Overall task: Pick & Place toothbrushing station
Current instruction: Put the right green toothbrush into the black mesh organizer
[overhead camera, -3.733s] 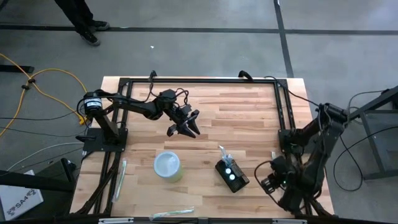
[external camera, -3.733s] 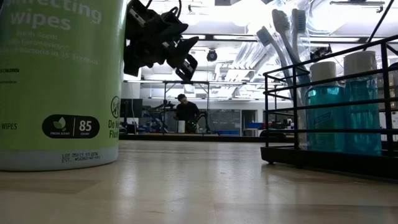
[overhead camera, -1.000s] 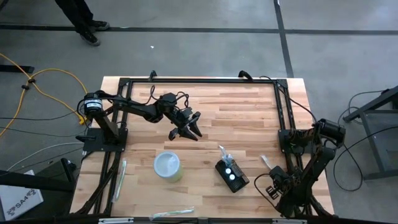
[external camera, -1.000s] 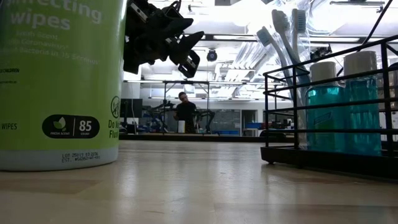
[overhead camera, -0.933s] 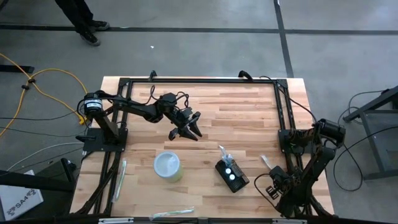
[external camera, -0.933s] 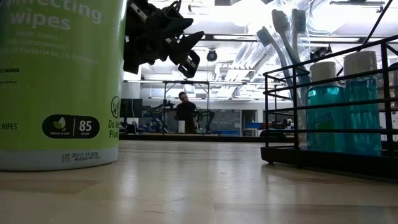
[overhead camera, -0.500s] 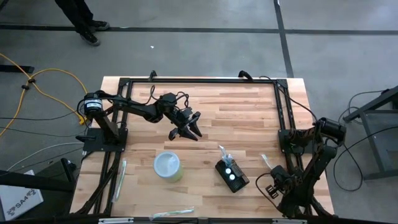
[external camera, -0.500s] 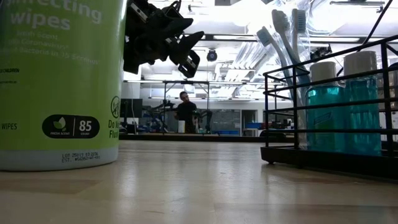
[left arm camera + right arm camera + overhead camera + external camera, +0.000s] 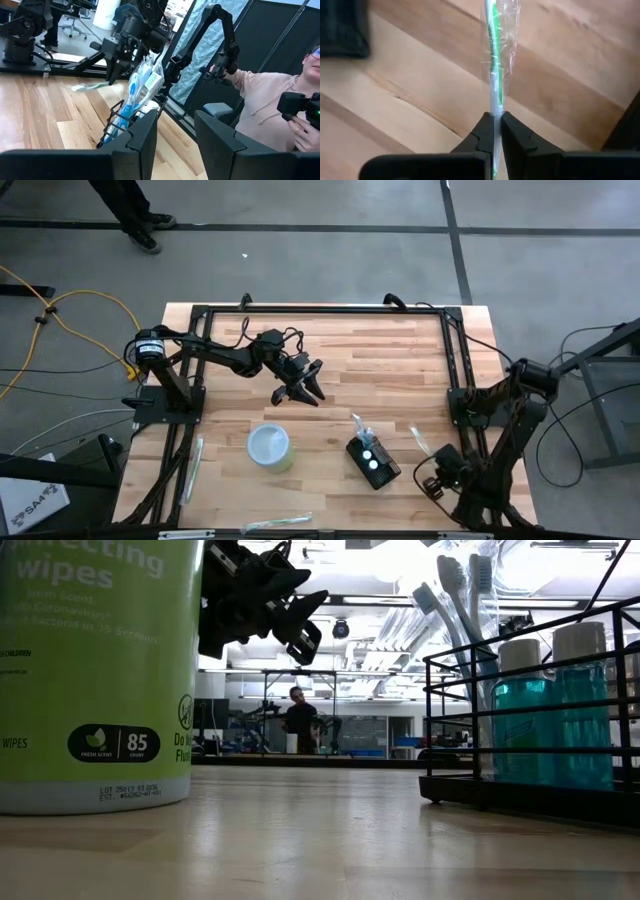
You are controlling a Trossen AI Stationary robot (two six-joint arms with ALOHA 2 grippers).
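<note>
The toothbrush holder point(image 9: 372, 462) stands on the worktop point(image 9: 400, 370), right of the wipes tub point(image 9: 269, 447). Right pincer point(image 9: 496, 131) grips a wrapped toothbrush point(image 9: 496, 60) beside it. Left pincer point(image 9: 297, 391) hovers open, well apart.

Green wipes canister point(image 9: 95, 675) upright on wooden table point(image 9: 400, 370); wrapped toothbrush point(image 9: 277, 523) at near edge; yellow cable point(image 9: 60, 305) on floor; person point(image 9: 280, 107) beyond table.
</note>
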